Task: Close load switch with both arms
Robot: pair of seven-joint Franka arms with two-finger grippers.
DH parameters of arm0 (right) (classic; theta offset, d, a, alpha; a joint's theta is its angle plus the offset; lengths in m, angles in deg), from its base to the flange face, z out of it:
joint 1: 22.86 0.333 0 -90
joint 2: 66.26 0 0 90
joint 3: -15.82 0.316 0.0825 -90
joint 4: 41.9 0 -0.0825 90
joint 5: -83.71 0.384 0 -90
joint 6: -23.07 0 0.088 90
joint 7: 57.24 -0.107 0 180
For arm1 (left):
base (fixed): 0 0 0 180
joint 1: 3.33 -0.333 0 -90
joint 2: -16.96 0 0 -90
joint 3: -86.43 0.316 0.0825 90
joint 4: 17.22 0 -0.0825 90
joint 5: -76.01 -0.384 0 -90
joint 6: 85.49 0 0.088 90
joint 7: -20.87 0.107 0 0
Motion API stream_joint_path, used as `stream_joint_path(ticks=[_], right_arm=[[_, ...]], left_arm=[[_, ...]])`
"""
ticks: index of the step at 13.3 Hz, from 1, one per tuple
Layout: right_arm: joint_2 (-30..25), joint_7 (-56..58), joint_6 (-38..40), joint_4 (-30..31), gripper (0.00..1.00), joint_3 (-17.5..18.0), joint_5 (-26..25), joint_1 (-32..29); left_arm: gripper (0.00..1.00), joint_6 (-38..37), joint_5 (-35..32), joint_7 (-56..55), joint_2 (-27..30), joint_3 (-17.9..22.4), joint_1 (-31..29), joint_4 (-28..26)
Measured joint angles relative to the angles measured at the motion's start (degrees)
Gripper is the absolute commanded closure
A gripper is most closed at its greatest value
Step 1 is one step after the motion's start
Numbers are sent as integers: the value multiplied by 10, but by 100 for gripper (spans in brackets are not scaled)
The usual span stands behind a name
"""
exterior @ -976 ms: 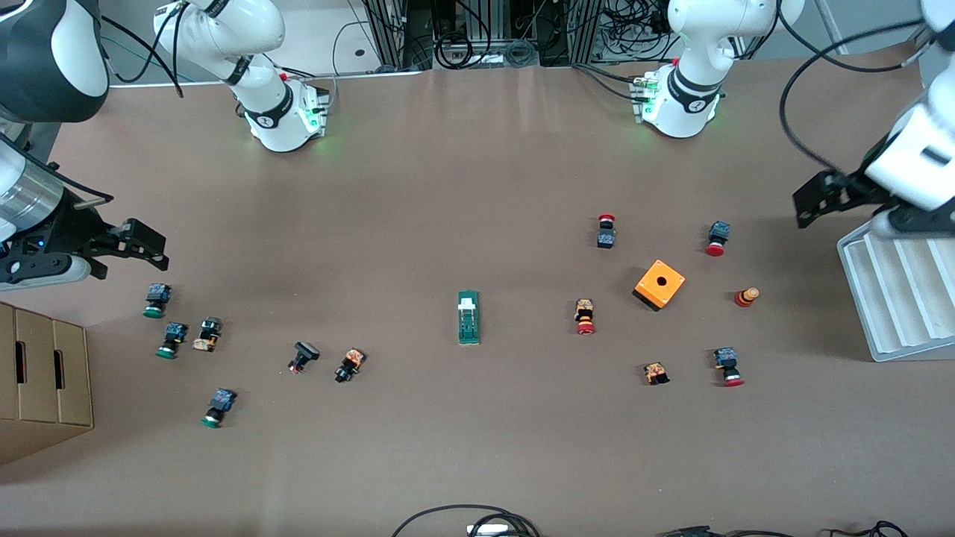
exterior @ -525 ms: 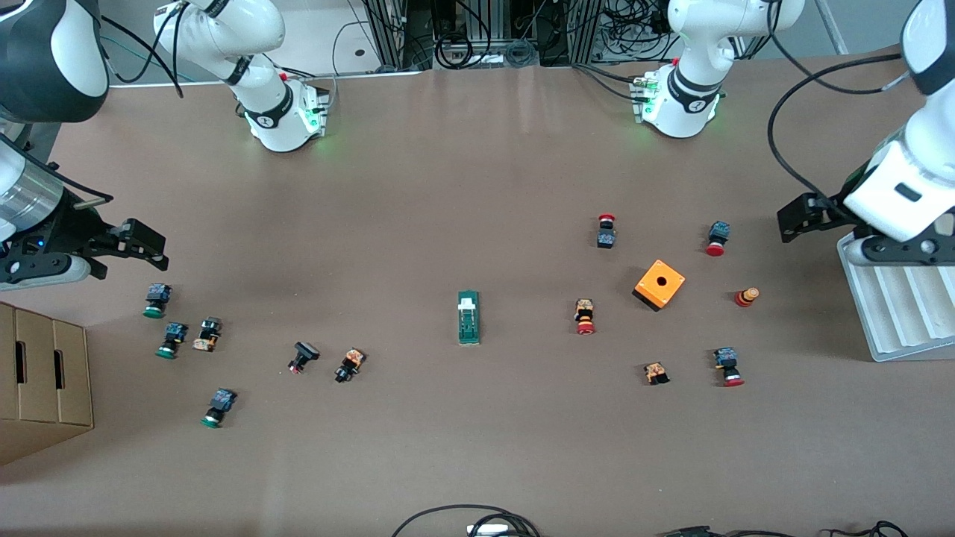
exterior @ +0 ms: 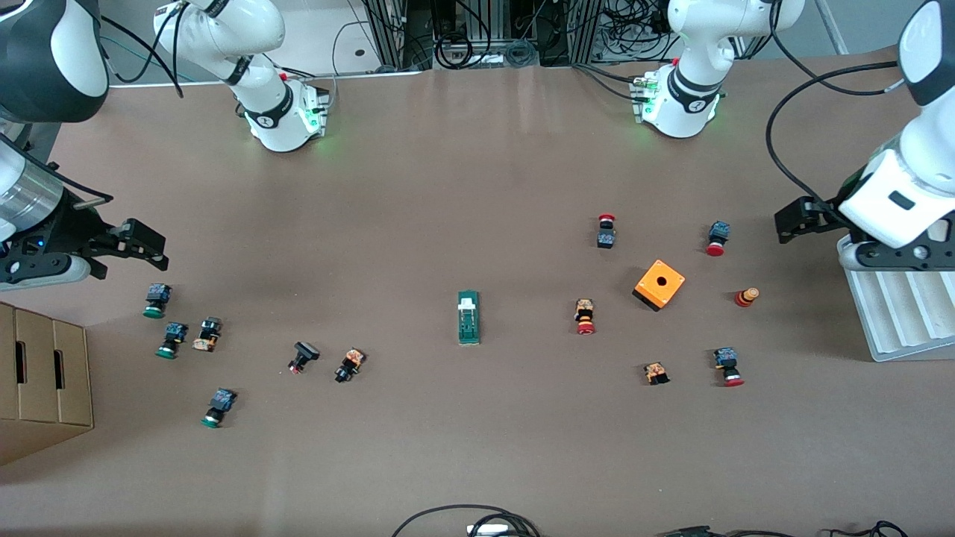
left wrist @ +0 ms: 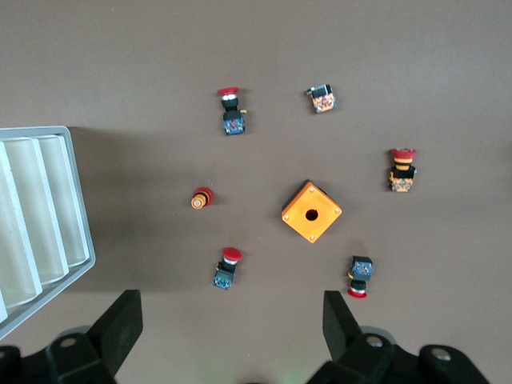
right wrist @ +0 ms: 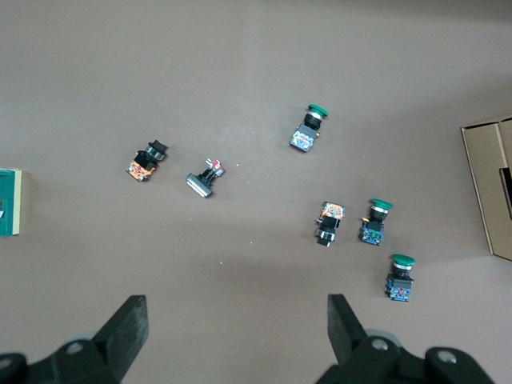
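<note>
The load switch (exterior: 468,317), a narrow dark-green block with a white tab, lies flat in the middle of the table. Only its end shows in the right wrist view (right wrist: 8,202). My left gripper (exterior: 785,222) is open and empty over bare table beside the white tray, well toward the left arm's end from the switch. In the left wrist view (left wrist: 232,320) its fingers stand wide apart. My right gripper (exterior: 153,252) is open and empty over the table at the right arm's end, above the green-capped buttons. Its own view (right wrist: 236,324) shows nothing between the fingers.
An orange box with a hole (exterior: 659,284) and several red-capped buttons (exterior: 585,316) lie toward the left arm's end. Green-capped buttons (exterior: 156,300) lie toward the right arm's end. A white ridged tray (exterior: 903,298) and a cardboard box (exterior: 41,380) stand at the table's ends.
My left arm has swung inward and down, bringing its gripper a little closer to the tray's corner and the red buttons. The right arm and the switch have not moved.
</note>
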Motion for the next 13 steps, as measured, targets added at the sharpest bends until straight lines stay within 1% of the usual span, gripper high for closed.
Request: stream_joint_path(ticks=[2,6,13], right_arm=[[0,0,0,0,0,0,0,0],[0,0,0,0,0,0,0,0],[0,0,0,0,0,0,0,0]], left_arm=[[0,-2,0,0,-5,3,-1,-3],[0,-5,0,1,-36,9,-24,-5],[0,-7,-1,1,-47,1,-20,-11]])
